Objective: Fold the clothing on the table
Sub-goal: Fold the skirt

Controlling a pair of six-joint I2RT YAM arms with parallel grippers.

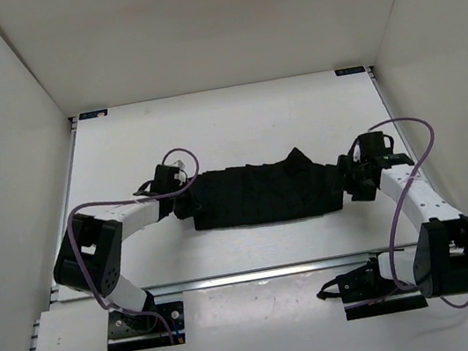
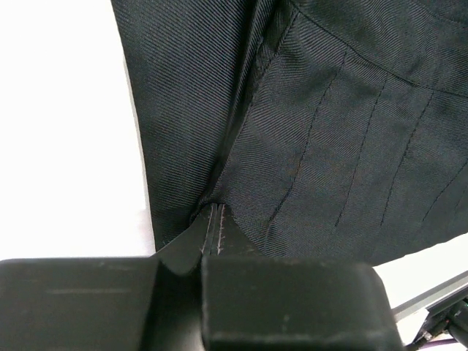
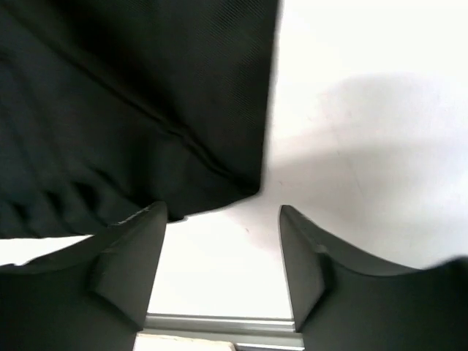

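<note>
L hand (image 2: pixel 212 227) pinches clothing (image 1: pixel 264 193) — R hand (image 3: pixel 221 216) spread, empty

No text, brand, number or sign can be read in any of the three views. The small dark corner fittings (image 1: pixel 92 114) at the far edge of the tabletop (image 1: pixel 226 123) are too small to show any lettering. The black clothing (image 1: pixel 259 192) shows only stitched seams up close.
</note>
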